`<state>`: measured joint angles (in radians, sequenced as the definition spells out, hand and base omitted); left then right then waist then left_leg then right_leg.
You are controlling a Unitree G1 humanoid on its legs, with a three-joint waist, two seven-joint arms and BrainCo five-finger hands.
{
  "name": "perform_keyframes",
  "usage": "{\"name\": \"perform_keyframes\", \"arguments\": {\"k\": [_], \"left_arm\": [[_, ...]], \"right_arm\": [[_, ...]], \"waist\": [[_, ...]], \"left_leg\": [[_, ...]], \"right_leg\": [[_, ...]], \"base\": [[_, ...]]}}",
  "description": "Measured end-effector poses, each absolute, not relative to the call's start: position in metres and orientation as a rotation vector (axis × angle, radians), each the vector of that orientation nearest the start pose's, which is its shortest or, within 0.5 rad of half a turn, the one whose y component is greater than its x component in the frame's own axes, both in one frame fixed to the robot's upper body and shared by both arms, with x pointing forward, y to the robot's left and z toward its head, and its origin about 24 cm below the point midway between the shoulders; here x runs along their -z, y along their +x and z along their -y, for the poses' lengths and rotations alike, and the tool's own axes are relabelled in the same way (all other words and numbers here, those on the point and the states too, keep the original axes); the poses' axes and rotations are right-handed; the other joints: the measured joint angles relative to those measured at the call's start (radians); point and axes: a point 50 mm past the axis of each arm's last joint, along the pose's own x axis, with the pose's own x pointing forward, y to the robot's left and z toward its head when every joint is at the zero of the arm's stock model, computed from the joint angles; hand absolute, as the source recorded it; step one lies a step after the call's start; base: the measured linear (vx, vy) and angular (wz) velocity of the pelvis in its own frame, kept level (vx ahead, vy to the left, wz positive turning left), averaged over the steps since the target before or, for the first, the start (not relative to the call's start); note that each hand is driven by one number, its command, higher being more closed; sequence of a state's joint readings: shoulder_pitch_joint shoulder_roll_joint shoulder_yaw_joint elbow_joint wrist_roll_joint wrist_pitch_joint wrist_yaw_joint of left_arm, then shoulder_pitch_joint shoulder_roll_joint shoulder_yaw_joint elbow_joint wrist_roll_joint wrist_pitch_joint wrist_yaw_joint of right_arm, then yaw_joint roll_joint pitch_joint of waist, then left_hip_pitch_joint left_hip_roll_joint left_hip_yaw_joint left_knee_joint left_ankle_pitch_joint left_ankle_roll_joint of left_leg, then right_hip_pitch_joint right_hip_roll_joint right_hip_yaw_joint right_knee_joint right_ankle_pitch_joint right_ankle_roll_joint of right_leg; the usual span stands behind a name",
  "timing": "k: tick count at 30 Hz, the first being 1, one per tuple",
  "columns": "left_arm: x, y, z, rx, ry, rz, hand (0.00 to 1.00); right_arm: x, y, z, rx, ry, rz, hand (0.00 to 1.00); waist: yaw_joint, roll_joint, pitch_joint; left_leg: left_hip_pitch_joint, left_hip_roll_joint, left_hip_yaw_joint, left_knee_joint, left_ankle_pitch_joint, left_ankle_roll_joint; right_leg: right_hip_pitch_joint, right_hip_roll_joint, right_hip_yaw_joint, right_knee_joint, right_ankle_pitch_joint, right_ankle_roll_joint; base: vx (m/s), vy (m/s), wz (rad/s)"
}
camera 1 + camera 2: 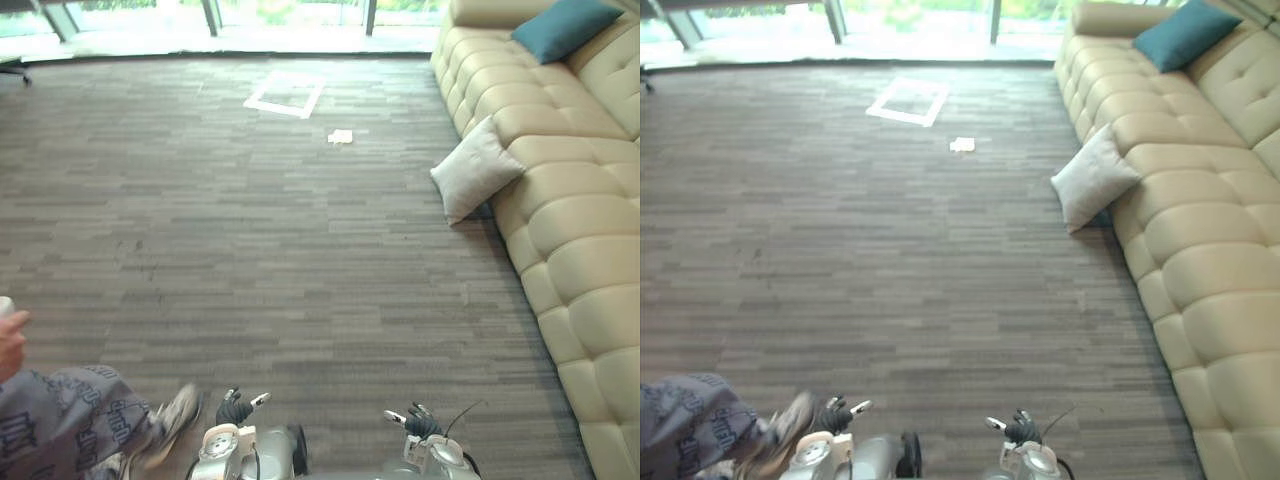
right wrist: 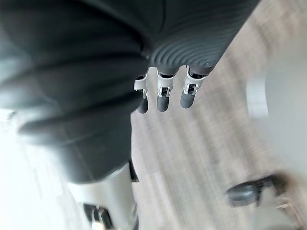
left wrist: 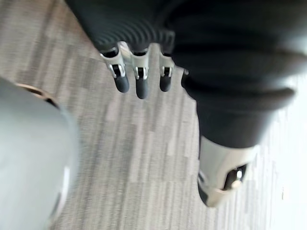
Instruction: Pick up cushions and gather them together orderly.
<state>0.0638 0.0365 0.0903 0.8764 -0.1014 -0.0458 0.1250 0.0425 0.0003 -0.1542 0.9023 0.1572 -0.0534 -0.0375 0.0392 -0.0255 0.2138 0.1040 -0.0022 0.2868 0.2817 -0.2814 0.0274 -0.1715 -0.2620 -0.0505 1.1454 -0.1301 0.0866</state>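
**The left robot hand (image 1: 235, 408) and the right robot hand (image 1: 420, 422) are empty; both cushions are at the sofa (image 1: 590, 250)**

Left eye view: both robot hands hang low, well apart from the sofa, with nothing in them. A white cushion (image 1: 475, 170) stands on the carpet (image 1: 250, 260), tilted and leaning against the sofa's front edge. A teal cushion (image 1: 565, 27) lies up on the sofa against the backrest, farther along the sofa than the white one. A person (image 1: 60, 425) in patterned grey clothes is on the robot's side away from the sofa.

Right eye view: a taped white square (image 1: 908, 101) and a scrap of paper (image 1: 962, 145) lie on the carpet, well apart from the sofa and off the line to the white cushion.

Left wrist view: the fingers (image 3: 139, 86) are straight and relaxed, the thumb apart, with bare carpet past them.

Right wrist view: the fingers (image 2: 162, 98) are likewise loose and hold nothing.

The step in hand looks to be the approach. To do it well, walk toward the sofa until the white cushion sits between both robot hands. Take it from two sides, since a soft cushion pinched at one corner will likely droop. Lift it clear of the sofa's edge, then stand it just beside the teal cushion against the backrest, edges lined up. Mind the person when turning.
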Motion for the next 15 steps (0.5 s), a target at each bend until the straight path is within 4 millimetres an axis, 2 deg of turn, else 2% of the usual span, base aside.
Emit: {"name": "perform_keyframes", "arguments": {"k": [2, 3, 4, 5, 6, 7, 8, 9, 10, 11, 12, 13, 14, 15], "left_arm": [[0.141, 0.136, -0.183, -0.288, -0.056, -0.902, 0.0], [0.142, 0.136, -0.182, -0.284, -0.059, -0.908, 0.0], [0.144, 0.134, -0.179, -0.275, -0.057, -0.925, 0.0], [0.145, 0.132, -0.178, -0.269, -0.054, -0.934, 0.0], [0.146, 0.133, -0.177, -0.252, -0.042, -0.938, 0.0], [0.146, 0.133, -0.178, -0.251, -0.035, -0.94, 0.0], [0.148, 0.13, -0.178, -0.257, -0.042, -0.957, 0.0], [0.149, 0.13, -0.173, -0.257, -0.061, -0.965, 0.0], [0.15, 0.128, -0.166, -0.256, -0.089, -0.968, 0.0], [0.15, 0.128, -0.163, -0.264, -0.107, -0.968, 0.0], [0.15, 0.13, -0.165, -0.274, -0.117, -0.962, 0.0], [0.149, 0.13, -0.163, -0.28, -0.136, -0.957, 0.0], [0.149, 0.131, -0.164, -0.279, -0.137, -0.951, 0.0], [0.146, 0.134, -0.166, -0.284, -0.141, -0.93, 0.0]], "right_arm": [[0.136, 0.149, 0.179, 0.272, 0.192, -0.832, 0.0], [0.133, 0.152, 0.181, 0.279, 0.193, -0.814, 0.0], [0.132, 0.155, 0.185, 0.289, 0.191, -0.802, 0.0], [0.132, 0.153, 0.187, 0.298, 0.193, -0.803, 0.0], [0.135, 0.149, 0.188, 0.311, 0.195, -0.82, 0.0], [0.139, 0.141, 0.19, 0.318, 0.193, -0.856, 0.0], [0.142, 0.137, 0.195, 0.339, 0.198, -0.872, 0.0], [0.139, 0.141, 0.202, 0.345, 0.179, -0.858, 0.0], [0.137, 0.146, 0.205, 0.358, 0.183, -0.844, 0.0], [0.136, 0.147, 0.206, 0.358, 0.181, -0.835, 0.0], [0.135, 0.149, 0.208, 0.356, 0.174, -0.829, 0.0], [0.133, 0.15, 0.21, 0.356, 0.165, -0.825, 0.0], [0.133, 0.15, 0.21, 0.357, 0.166, -0.826, 0.0], [0.134, 0.15, 0.206, 0.352, 0.174, -0.828, 0.0]], "waist": [[-0.017, 0.003, 0.0], [-0.028, 0.004, 0.003], [-0.042, 0.009, 0.004], [-0.05, 0.01, 0.004], [-0.053, -0.002, 0.005], [-0.058, -0.018, 0.005], [-0.067, -0.013, 0.003], [-0.062, 0.021, 0.005], [-0.061, 0.046, 0.009], [-0.067, 0.062, 0.007], [-0.069, 0.075, 0.013], [-0.063, 0.093, 0.021], [-0.059, 0.105, 0.025], [-0.052, 0.106, 0.031]], "left_leg": [[0.11, 0.01, -0.002, -0.084, -0.02, -0.013], [0.153, 0.021, -0.008, -0.11, -0.032, -0.015], [0.191, 0.037, -0.011, -0.137, -0.034, -0.013], [0.216, 0.046, -0.017, -0.152, -0.034, -0.013], [0.254, 0.043, -0.047, -0.173, -0.034, -0.013], [0.288, 0.028, -0.079, -0.184, -0.034, -0.013], [0.326, 0.036, -0.116, -0.183, -0.029, -0.021], [0.331, 0.061, -0.119, -0.16, -0.015, -0.043], [0.32, 0.081, -0.141, -0.075, 0.029, -0.107], [0.269, 0.096, -0.163, 0.072, 0.075, -0.144], [0.218, 0.116, -0.169, 0.212, 0.133, -0.183], [0.095, 0.162, -0.192, 0.488, 0.291, -0.249], [0.043, 0.197, -0.167, 0.623, 0.264, -0.247], [-0.024, 0.234, -0.123, 0.756, 0.205, -0.217]], "right_leg": [[-0.134, 0.003, -0.129, -0.056, -0.074, -0.004], [-0.185, 0.008, -0.189, -0.142, -0.094, -0.016], [-0.218, 0.031, -0.24, -0.306, -0.091, -0.026], [-0.224, 0.047, -0.27, -0.461, -0.064, -0.034], [-0.226, 0.074, -0.273, -0.683, 0.014, -0.033], [-0.224, 0.083, -0.253, -0.806, 0.105, -0.039], [-0.217, 0.098, -0.221, -0.771, 0.218, -0.135], [-0.226, 0.107, -0.225, -0.709, 0.163, -0.139], [-0.229, 0.109, -0.232, -0.623, 0.085, -0.157], [-0.214, 0.118, -0.237, -0.58, 0.019, -0.161], [-0.184, 0.131, -0.239, -0.575, -0.013, -0.164], [-0.112, 0.169, -0.223, -0.609, -0.045, -0.173], [-0.064, 0.199, -0.21, -0.636, -0.057, -0.18], [0.014, 0.231, -0.182, -0.681, -0.07, -0.188]], "base": [[0.54, 0.037, -0.01], [0.57, -0.036, 0.22], [0.48, -0.062, 0.33], [0.61, -0.129, 0.52], [0.67, -0.198, 0.6], [0.86, -0.27, 0.64], [0.74, -0.242, 0.31], [0.84, -0.268, 0.07], [0.67, -0.228, -0.16], [0.67, -0.239, -0.1], [0.68, -0.2, -0.27], [0.68, -0.157, -0.47], [0.8, -0.141, -0.81], [0.64, -0.072, -0.88]]}}
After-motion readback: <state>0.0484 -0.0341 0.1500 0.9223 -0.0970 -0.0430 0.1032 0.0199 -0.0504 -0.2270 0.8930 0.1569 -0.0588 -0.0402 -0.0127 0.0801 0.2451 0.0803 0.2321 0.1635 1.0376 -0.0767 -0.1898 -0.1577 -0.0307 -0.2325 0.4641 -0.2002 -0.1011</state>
